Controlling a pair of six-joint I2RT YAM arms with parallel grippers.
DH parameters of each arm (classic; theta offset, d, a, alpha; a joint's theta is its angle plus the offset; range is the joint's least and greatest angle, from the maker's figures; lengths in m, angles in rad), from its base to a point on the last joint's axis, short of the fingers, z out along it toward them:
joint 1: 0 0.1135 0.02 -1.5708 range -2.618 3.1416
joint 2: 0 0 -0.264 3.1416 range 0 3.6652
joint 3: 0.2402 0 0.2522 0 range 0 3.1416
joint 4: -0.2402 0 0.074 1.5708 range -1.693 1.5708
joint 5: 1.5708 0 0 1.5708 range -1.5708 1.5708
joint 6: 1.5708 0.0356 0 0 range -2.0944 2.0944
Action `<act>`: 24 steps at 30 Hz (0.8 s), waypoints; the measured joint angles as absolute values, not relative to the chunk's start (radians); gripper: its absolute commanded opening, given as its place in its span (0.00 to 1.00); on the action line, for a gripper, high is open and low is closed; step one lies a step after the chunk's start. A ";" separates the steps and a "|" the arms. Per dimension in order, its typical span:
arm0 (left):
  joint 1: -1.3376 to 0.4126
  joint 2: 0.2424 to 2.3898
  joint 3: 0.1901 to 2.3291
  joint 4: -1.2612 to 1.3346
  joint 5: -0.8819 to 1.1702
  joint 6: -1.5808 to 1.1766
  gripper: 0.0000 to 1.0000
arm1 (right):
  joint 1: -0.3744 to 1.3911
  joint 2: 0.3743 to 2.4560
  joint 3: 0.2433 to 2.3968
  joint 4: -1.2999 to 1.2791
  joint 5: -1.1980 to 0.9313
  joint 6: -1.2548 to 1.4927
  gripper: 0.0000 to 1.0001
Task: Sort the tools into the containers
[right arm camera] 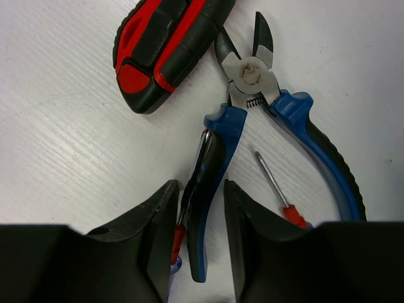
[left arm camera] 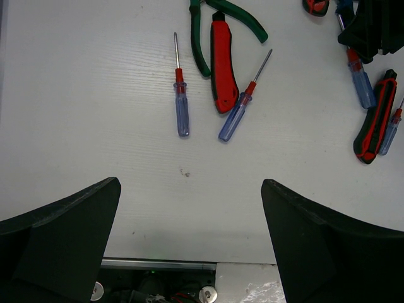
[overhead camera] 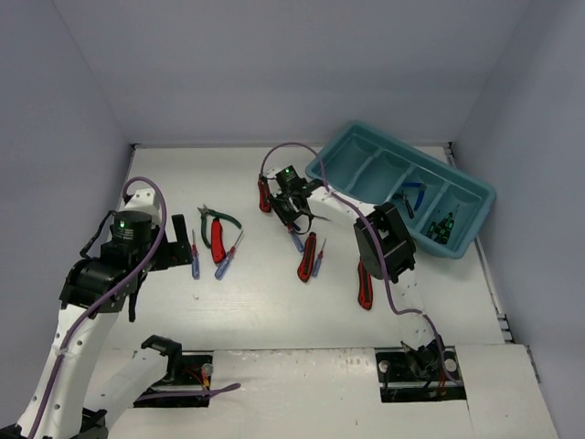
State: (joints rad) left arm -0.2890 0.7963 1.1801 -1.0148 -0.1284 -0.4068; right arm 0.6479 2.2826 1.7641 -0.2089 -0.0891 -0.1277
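Blue-handled pliers (right arm camera: 252, 71) lie on the white table beside a red and black utility knife (right arm camera: 164, 44). My right gripper (right arm camera: 201, 184) straddles the pliers' left handle, its fingers close on both sides with thin gaps showing; a screwdriver shaft (right arm camera: 178, 237) lies between the left finger and the handle. From above, this gripper (overhead camera: 291, 208) sits just left of the teal tray (overhead camera: 475, 197). My left gripper (left arm camera: 190, 183) hangs wide open with nothing in it, near two blue screwdrivers (left arm camera: 182, 107), a red knife (left arm camera: 221, 63) and green pliers (left arm camera: 243, 19).
The tray's right compartments hold blue pliers (overhead camera: 413, 197) and green-black screwdrivers (overhead camera: 441, 227). More red knives lie at mid-table (overhead camera: 306, 258) and beside the right arm (overhead camera: 365, 283). A red-collared screwdriver (right arm camera: 278, 189) lies between the pliers' handles. Grey walls enclose the table.
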 measured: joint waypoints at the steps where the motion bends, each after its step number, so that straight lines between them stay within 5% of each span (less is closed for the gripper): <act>1: -0.289 0.794 1.180 -1.015 -0.128 -0.408 0.92 | 0.648 2.283 1.764 -0.208 -0.089 -0.126 0.47; 10: -0.289 0.779 1.166 -1.023 -0.128 -0.417 0.92 | 0.648 2.282 1.774 -0.214 -0.093 -0.102 0.53; 18: -0.289 0.768 1.165 -1.025 -0.127 -0.418 0.92 | 0.641 2.267 1.816 -0.218 -0.091 -0.069 0.30; 24: -0.289 0.756 1.164 -1.033 -0.127 -0.423 0.92 | 0.640 2.260 1.836 -0.218 -0.086 -0.049 0.25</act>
State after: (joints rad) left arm -0.2890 0.7560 1.1645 -1.0335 -0.1272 -0.4229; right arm 0.6403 2.2604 1.8358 -0.2178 -0.0863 -0.0490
